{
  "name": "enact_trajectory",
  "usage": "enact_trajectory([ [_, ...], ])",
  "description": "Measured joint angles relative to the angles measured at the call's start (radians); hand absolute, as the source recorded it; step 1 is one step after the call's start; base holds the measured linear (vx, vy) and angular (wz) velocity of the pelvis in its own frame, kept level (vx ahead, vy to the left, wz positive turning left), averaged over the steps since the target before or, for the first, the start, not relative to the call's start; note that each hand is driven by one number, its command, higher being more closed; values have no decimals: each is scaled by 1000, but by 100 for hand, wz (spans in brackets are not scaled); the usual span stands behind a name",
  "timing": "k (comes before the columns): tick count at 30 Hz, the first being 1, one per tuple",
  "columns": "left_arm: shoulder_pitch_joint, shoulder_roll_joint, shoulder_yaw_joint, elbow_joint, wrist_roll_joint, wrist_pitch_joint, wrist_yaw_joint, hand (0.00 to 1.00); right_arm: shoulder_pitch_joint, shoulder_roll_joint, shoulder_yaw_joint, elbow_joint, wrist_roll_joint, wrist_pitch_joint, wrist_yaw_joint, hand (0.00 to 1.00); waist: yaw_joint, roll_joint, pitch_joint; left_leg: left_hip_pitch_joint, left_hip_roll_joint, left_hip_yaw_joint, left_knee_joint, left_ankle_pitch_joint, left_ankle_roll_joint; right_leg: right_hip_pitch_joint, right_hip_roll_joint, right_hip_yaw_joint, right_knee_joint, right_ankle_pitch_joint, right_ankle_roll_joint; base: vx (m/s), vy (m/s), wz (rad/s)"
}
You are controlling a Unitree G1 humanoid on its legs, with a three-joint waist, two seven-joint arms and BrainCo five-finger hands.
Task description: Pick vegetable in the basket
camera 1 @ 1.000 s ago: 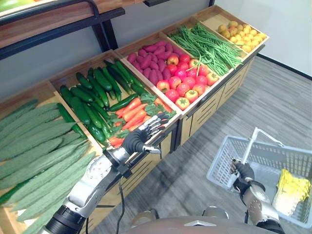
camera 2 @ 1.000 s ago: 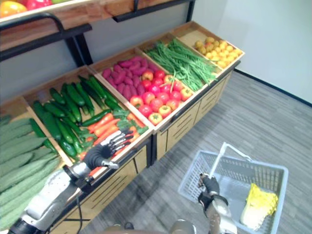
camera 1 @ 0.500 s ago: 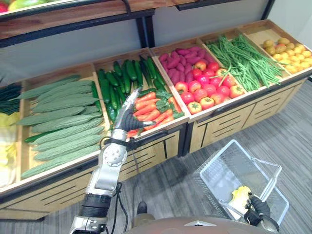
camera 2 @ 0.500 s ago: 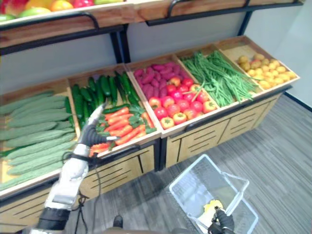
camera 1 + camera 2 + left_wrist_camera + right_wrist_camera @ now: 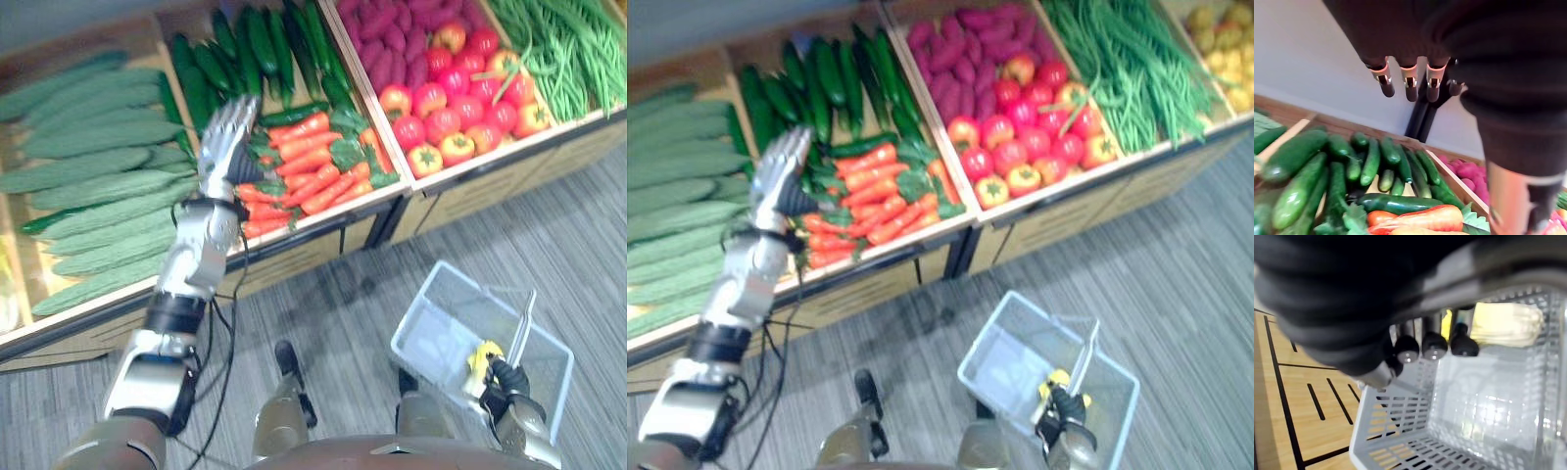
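Two-handed picking at the vegetable stand.
Hovering the left hand (image 5: 225,142) over the left edge of the carrots (image 5: 313,171), just beside the dark cucumbers (image 5: 211,69), fingers straight and close together, nothing in them, probably lining up a grab; hanging the basket (image 5: 441,313) low at the near right, right hand (image 5: 505,380) curling round its handle (image 5: 524,318) to keep it ready, a yellow leafy vegetable (image 5: 1506,323) lying inside already.
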Motion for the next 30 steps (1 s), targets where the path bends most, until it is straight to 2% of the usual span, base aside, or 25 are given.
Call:
enact_trajectory([
  [4, -92, 16, -62, 88, -1, -10, -6, 0, -33, -1, 20, -9, 10, -16, -13, 100, -14, 9, 58, -45, 9, 0, -1, 16, 2, -42, 9, 2, 0, 15, -4, -102, -5, -3],
  [8, -204, 15, -99, 222, -20, 17, -60, 0, -49, 1, 23, -26, 10, -16, -34, 100, -16, 2, 112, -73, 9, 2, -6, 18, 4, -73, 10, 7, 0, 34, -4, -113, 9, 0],
  [9, -247, 15, -112, 278, -24, 31, -72, 100, -50, 3, 25, -31, 10, -15, -35, 100, -15, -1, 128, -82, 9, 1, -6, 18, 3, -80, 9, 8, 0, 37, -3, -73, 6, 1],
  [13, -341, 12, -120, 354, -50, 52, -128, 100, -76, 3, 25, -45, 10, -12, -35, 100, -13, -10, 163, -108, 7, 5, -3, 35, 15, -108, 8, 14, 2, 49, -2, -24, 0, -1],
  [17, -382, -2, -117, 361, -60, 71, -168, 100, -82, 3, 25, -74, 11, -5, -35, 100, -12, -10, 163, -104, 8, 12, -6, 35, 14, -109, 8, 19, 3, 49, -1, 11, -10, -3],
  [20, -387, -44, -87, 349, -58, 88, -140, 100, -81, 4, 25, -87, 11, -5, -34, 100, -1, -10, 163, -94, 8, 19, -6, 33, 12, -105, 8, 24, 4, 49, -1, 34, -20, -7],
  [24, -387, -64, -69, 308, -56, 129, -108, 100, -71, 4, 26, -81, 11, -5, -34, 100, 8, -10, 163, -54, 8, 21, -2, 34, 12, -68, 8, 21, 4, 48, -1, 62, -24, -2],
  [30, -370, -34, -44, 49, -36, 137, -16, 100, -33, 1, 31, -2, 10, -4, -14, 100, 10, 2, 148, 57, 8, -4, -8, -1, -14, 62, 6, -21, 10, 12, -10, 30, -33, 13],
])
